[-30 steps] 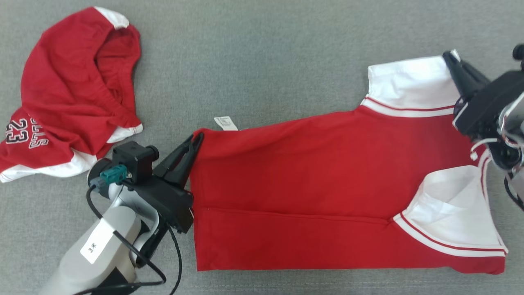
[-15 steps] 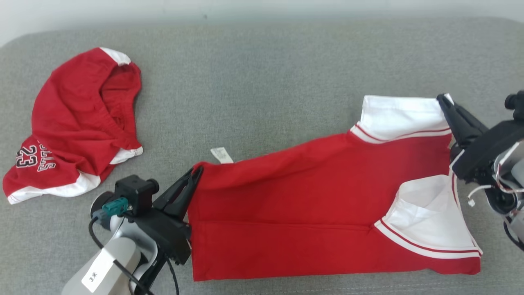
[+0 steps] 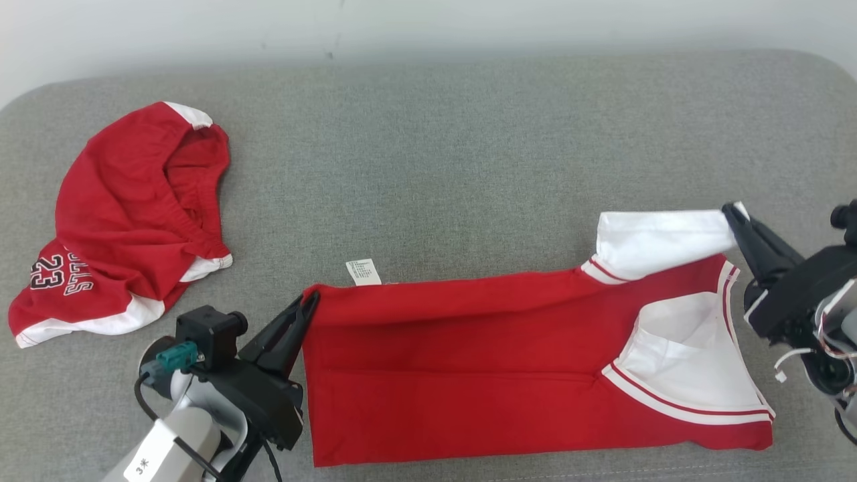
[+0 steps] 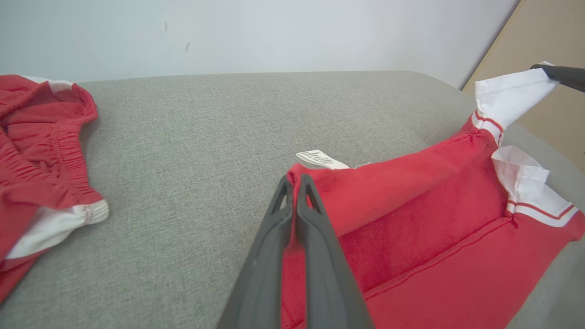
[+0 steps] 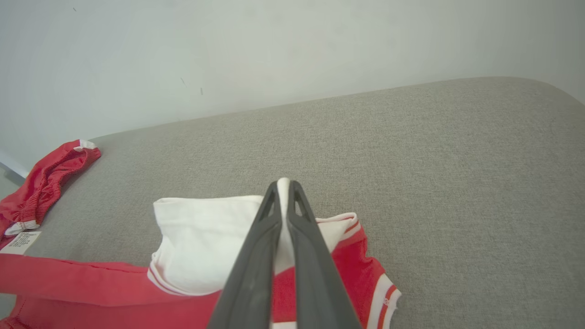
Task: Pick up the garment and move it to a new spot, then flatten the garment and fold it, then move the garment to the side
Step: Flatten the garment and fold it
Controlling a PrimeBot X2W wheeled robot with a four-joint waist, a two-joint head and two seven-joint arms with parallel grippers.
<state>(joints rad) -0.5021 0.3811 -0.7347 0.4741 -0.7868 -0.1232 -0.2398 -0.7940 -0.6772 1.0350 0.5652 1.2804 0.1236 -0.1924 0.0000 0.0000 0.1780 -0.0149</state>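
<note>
- Red with white trim, the garment lies spread on the grey cushion. Its long axis runs left to right across the head view.
- The left gripper sits at the garment's far left corner, just beside the small white label. Its fingers are pressed together on the red hem.
- The right gripper is at the opposite end, fingers closed on the tip of the white shoulder piece, which is pulled out toward it.
- The left wrist view shows the far edge running between the two grippers, its white tip raised off the cushion. The near edge rests flat, closer to the robot.
- Each arm thus holds its own end of the same long edge, and the rest of the cloth lies on the robot's side of that edge.
- My judgement is that a fold would carry this held edge toward the near one, both arms travelling together so the line stays straight.
- A second red piece, shorts marked 23, lies crumpled well apart to the left, nearer the left arm, and plays no part here.
</note>
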